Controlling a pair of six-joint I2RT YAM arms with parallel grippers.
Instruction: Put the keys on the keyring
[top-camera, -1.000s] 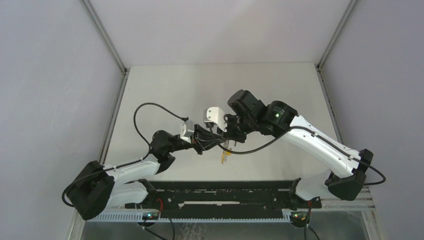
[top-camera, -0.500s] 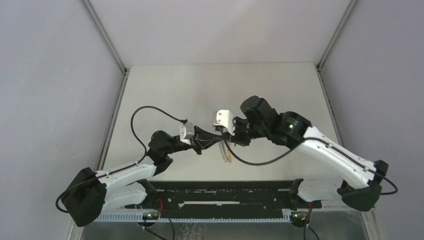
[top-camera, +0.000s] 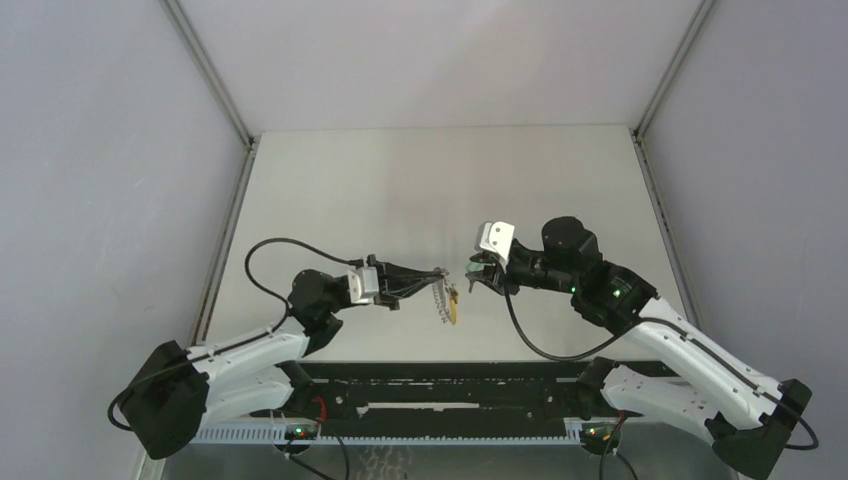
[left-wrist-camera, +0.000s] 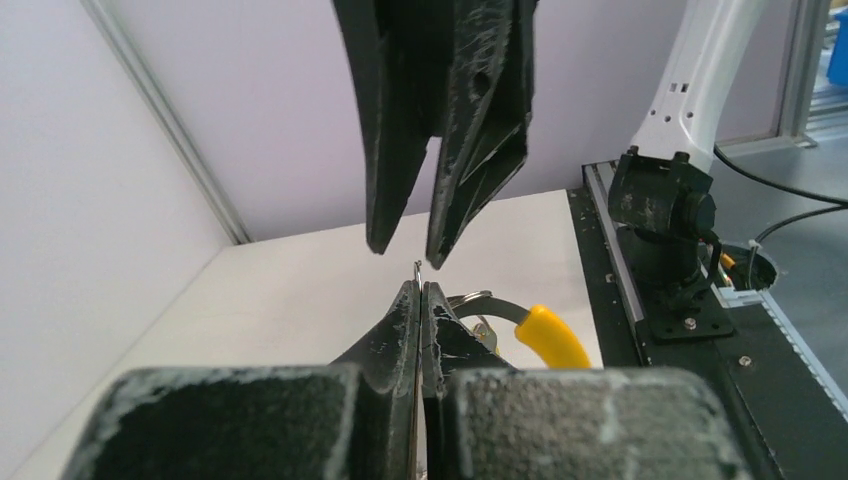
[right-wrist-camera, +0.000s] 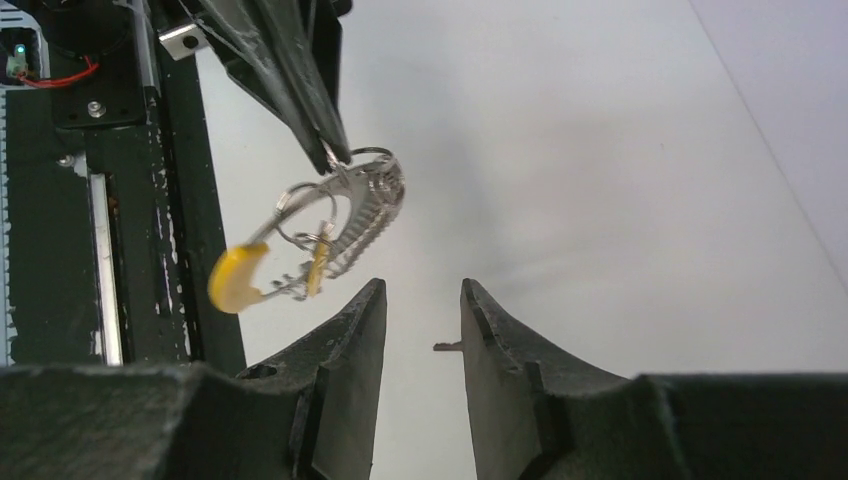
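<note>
I've got the left hand (top-camera: 438, 272) clamped on the keyring (right-wrist-camera: 372, 212), yellow key (right-wrist-camera: 236, 278) dangling. The right hand (right-wrist-camera: 420, 292) is open, just beside.

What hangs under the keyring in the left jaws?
A yellow-headed key hangs below the keyring. The left gripper's shut jaws hide the ring's top.

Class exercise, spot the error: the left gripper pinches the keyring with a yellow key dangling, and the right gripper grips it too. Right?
No: the right gripper is open, clear of the keyring, as the right wrist view shows.
</note>
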